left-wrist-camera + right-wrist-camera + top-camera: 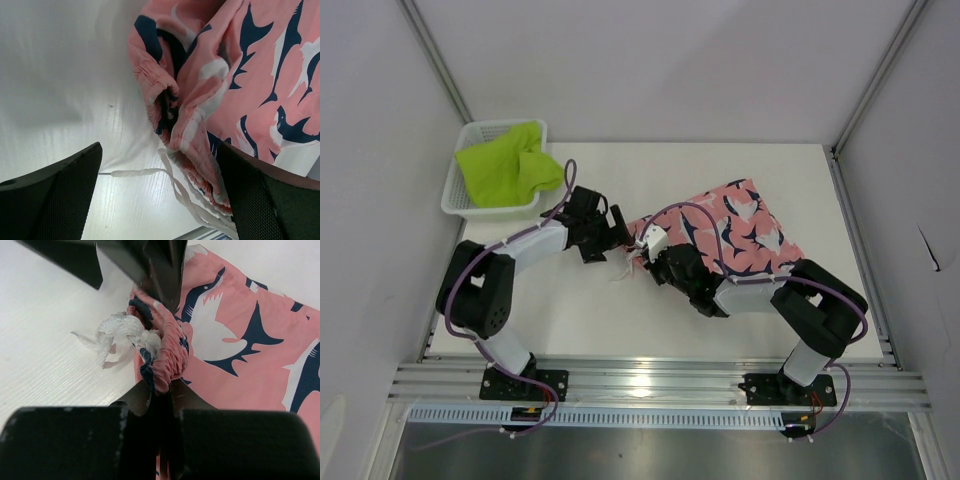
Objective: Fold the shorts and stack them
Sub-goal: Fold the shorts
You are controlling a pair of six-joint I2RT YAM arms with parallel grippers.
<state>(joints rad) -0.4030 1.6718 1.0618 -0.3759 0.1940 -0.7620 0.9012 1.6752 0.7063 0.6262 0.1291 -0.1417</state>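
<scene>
The coral-pink shorts (750,235) lie flat, waistband (167,365) bunched, white drawstring (125,332) knotted.

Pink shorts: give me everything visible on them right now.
The coral-pink shorts, soft cloth printed with navy and white shark-like shapes, lie mostly flat on the white table, right of centre. The gathered waistband faces left, its white drawstring trailing onto the table. The right gripper is shut on the waistband; the left gripper is open beside that edge.
</scene>
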